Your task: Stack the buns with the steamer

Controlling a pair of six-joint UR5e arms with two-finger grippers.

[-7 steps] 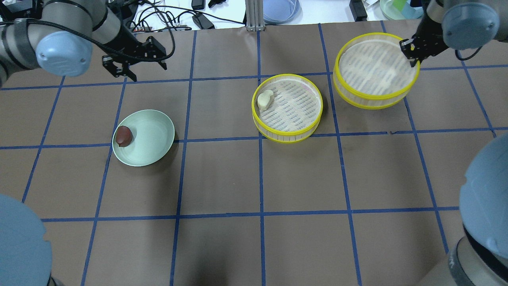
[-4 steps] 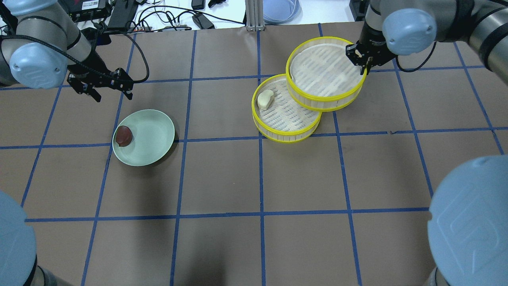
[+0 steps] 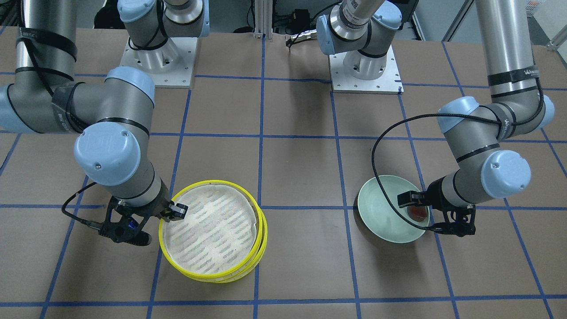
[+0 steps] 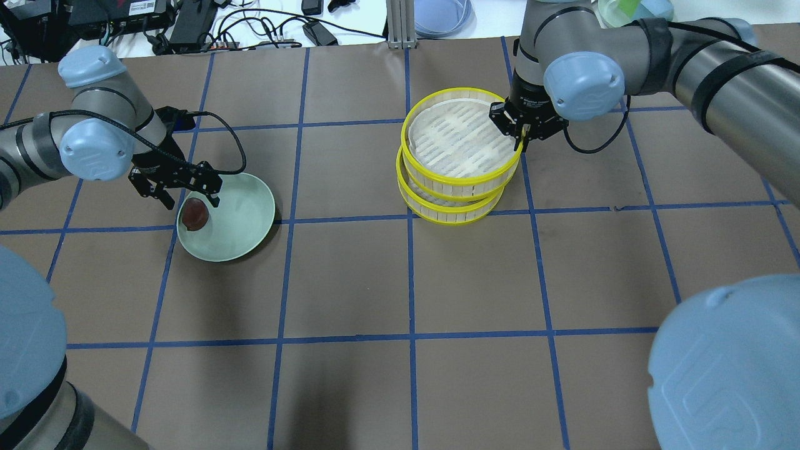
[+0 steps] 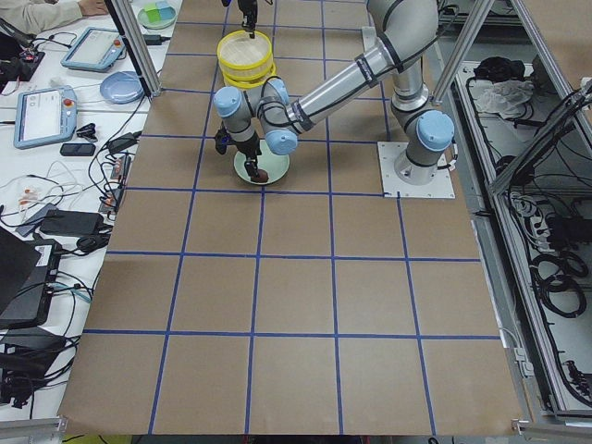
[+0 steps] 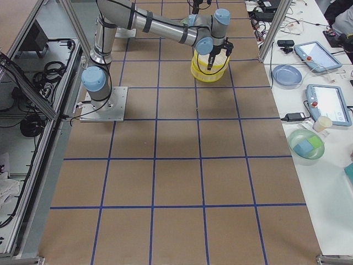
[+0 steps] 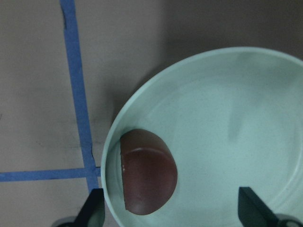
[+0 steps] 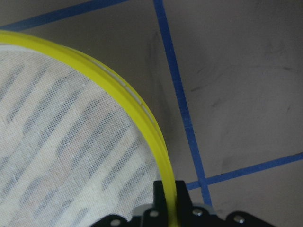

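The upper tier [image 4: 459, 139] of the steamer sits open side up over the lower tier [image 4: 451, 210], near the middle of the table's [image 4: 475, 281] far half. It is shifted slightly toward the far right, so the lower tier's yellow rim shows as a crescent on the near side. Whether the two touch cannot be told. The right gripper [image 4: 520, 134] reaches down at the upper tier's right edge, its jaws clamped on the yellow rim, one finger inside against the striped mesh and one outside. The brown bun [image 7: 147, 179] lies well apart to the left, on the left inner edge of the green plate [image 4: 247, 215]. It is a half-dome; in the wrist view its straight edge faces the tape [image 7: 75, 85] beside the plate, its rounded side faces the plate's centre, and its long axis runs about parallel to that tape. The left gripper [image 4: 190, 200] hangs right over the bun with its jaws spread wide and holding nothing. The opening lies across the bun's long axis, and the bun is nearer the finger on the tape side.
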